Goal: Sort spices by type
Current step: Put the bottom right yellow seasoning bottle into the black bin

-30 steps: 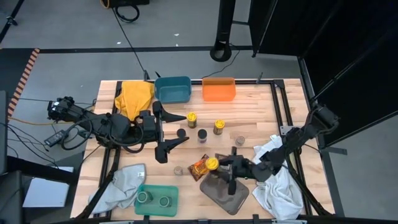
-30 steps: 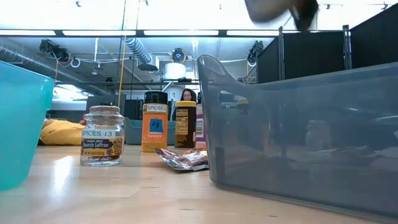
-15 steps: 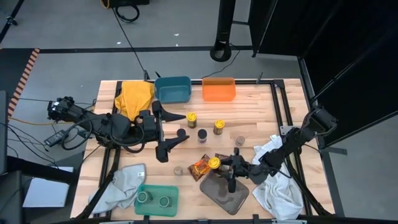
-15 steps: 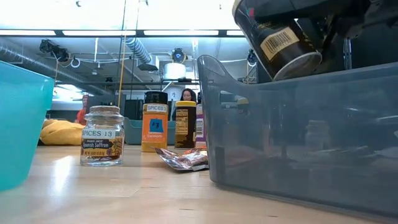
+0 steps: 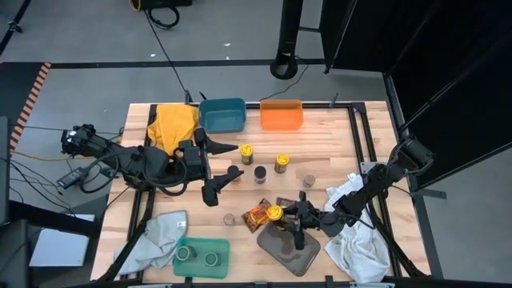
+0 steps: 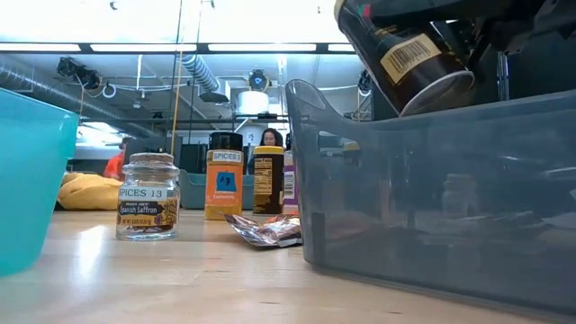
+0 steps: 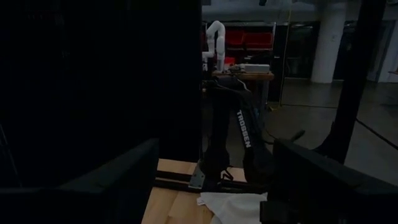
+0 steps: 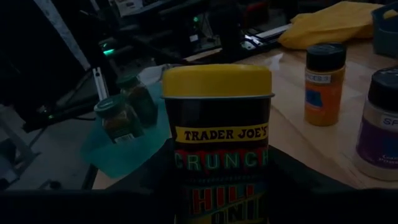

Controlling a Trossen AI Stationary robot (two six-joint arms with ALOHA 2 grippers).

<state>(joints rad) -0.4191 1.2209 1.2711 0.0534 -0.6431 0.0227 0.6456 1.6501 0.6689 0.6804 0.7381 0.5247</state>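
My right gripper (image 5: 285, 216) is shut on a dark spice jar with a yellow lid (image 8: 217, 81). It holds the jar over the far-left rim of the grey bin (image 5: 288, 250). In the low view that jar (image 6: 405, 54) hangs tilted above the bin's wall (image 6: 432, 207). My left gripper (image 5: 232, 162) is raised and level left of the table's middle. It is open with nothing between its fingers. Several other spice jars (image 5: 246, 152) (image 5: 281, 163) (image 5: 260, 174) stand on their bases mid-table. An orange packet (image 5: 258, 216) and a brown packet (image 5: 286, 203) lie flat by the bin. My right gripper pinches the jar's dark labelled body (image 8: 183, 180) between its two fingers, below the yellow lid. The fingers come nearly level from the table's right side, slanting a little down. The jar is lifted clear and tilted, its lid up, over the grey bin.
A green tray (image 5: 182, 240) at the near left holds two jars. A blue bin (image 5: 222, 114) and an orange bin (image 5: 282, 114) stand at the far edge beside a yellow cloth (image 5: 174, 124). Pale cloths lie at the near left (image 5: 156, 236) and near right (image 5: 356, 240).
My right gripper has sunk toward the grey bin with the yellow-lidded jar. The jar has come into the low view just above the bin's rim, still tilted and clear of it.
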